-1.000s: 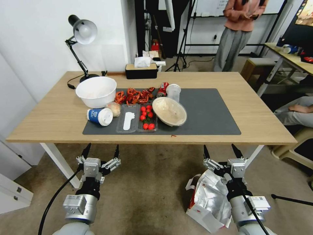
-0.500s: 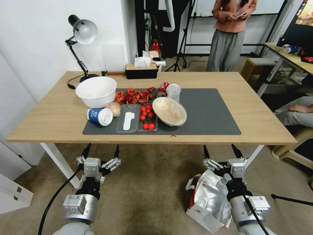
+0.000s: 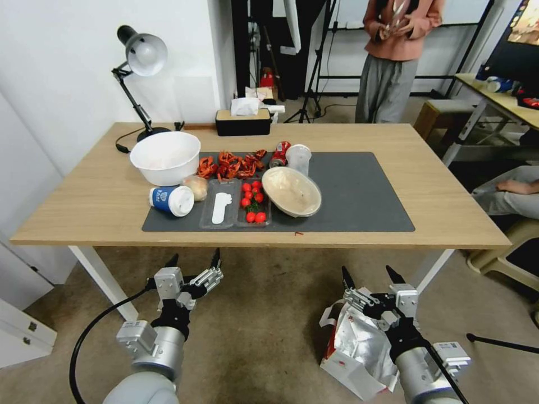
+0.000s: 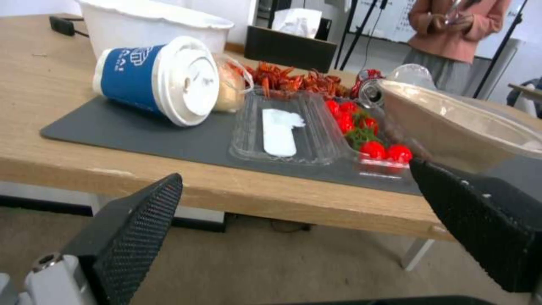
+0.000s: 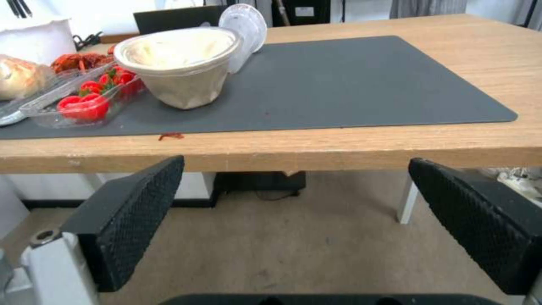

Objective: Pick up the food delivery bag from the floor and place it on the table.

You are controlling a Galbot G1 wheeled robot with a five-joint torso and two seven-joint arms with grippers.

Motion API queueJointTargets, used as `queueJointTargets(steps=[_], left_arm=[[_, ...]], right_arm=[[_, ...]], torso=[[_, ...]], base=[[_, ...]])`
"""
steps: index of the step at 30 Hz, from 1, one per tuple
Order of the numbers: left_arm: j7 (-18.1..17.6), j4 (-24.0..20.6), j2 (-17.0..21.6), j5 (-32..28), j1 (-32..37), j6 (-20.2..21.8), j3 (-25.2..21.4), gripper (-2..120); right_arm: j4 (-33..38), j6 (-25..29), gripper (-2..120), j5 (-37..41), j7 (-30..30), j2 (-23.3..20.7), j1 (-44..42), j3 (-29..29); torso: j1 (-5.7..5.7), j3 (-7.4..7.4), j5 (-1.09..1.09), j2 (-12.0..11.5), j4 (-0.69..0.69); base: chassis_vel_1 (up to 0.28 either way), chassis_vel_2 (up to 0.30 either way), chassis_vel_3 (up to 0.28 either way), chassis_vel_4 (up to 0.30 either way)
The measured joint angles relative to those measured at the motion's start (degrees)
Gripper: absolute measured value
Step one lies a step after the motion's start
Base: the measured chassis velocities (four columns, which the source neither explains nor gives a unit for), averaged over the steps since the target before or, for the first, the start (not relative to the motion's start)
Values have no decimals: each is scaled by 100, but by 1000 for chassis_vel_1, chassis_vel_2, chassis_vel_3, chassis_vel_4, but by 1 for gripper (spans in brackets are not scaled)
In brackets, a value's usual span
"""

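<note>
Jaws spread wide on both grippers, nothing held. Left gripper [image 3: 193,262] up over bare floor [image 3: 264,331] just short of the table [image 3: 438,191] edge; right gripper [image 3: 368,275] above the food delivery bag [image 3: 359,350].

Bag down on the carpet, slumped on its side beneath the right arm, mouth gaping and silver foil lining turned up, one white handle looped out on its left side.

Probably light, thin paper over foil: soft, crumple-prone, walls likely to fold under a pinch, foil likely slick. Best taken by the handle or by a red-edged rim, where the paper looks doubled, rather than by the loose lining. Contents unknown, so weight uncertain.

Against the frame half a second earlier: right gripper lower and closer to the bag, fingertips now nearer its top edge. Left gripper also shifted, turned a little and moved inward toward the middle. Jaws as wide as before. Bag unmoved, table things unmoved.
</note>
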Motion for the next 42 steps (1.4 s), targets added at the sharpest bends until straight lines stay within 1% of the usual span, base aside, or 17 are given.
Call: queueJointTargets(steps=[2, 6, 12, 13, 16, 23, 28, 31, 35, 36, 42], left_arm=[[19, 13, 0, 0, 6, -60, -2, 100], [88, 89, 5, -39, 39, -414, -33, 100], [67, 189, 16, -54, 41, -610, -62, 100], [58, 217, 17, -58, 41, -658, -64, 100], [56, 244, 17, -135, 44, -690, -55, 100], [33, 254, 16, -190, 42, -725, -48, 100], [-87, 257, 12, -254, 7, -690, -71, 100], [-92, 276, 15, -269, 6, -684, -71, 100], [-54, 342, 20, -272, -10, -717, -68, 100], [-54, 342, 20, -272, -10, -717, -68, 100], [-52, 363, 52, -272, -33, -723, -71, 100]], right_arm=[[-20, 27, 100, 5, -4, -1, 11, 2], [-116, 172, 100, 50, -92, -25, 60, 13], [-172, 376, 100, 171, -187, -45, 85, 21], [-194, 475, 100, 232, -213, -56, 91, 25], [-225, 615, 100, 294, -267, -76, 87, 54], [-224, 639, 100, 271, -280, -67, 55, 62], [-228, 645, 100, 227, -280, -30, 49, 34], [-231, 646, 100, 216, -279, -12, 50, 23], [-238, 658, 100, 211, -281, -6, 55, 31], [-238, 658, 100, 211, -281, -6, 55, 31], [-239, 693, 100, 222, -315, -9, 51, 60]], torso=[[0, 0, -1, 0, 0], [0, 0, 0, 0, 0], [0, 0, -1, 0, 0], [0, 0, -1, 0, 0], [0, 0, -1, 0, 0], [0, 0, -1, 0, 0], [-2, -3, -1, -5, 0], [-21, -21, -1, -44, 0], [-87, -105, -1, -193, 0], [-87, -105, -1, -193, 0], [-168, -213, -1, -383, 0]], base=[[0, 0, 0, 0], [0, 0, 0, 0], [0, 0, 0, 0], [0, 0, 0, 0], [0, 0, 0, 0], [0, 0, 0, 0], [0, 0, 0, 0], [0, 0, 0, 0], [0, 0, 0, 0], [0, 0, 0, 0], [0, 0, 0, 0]])
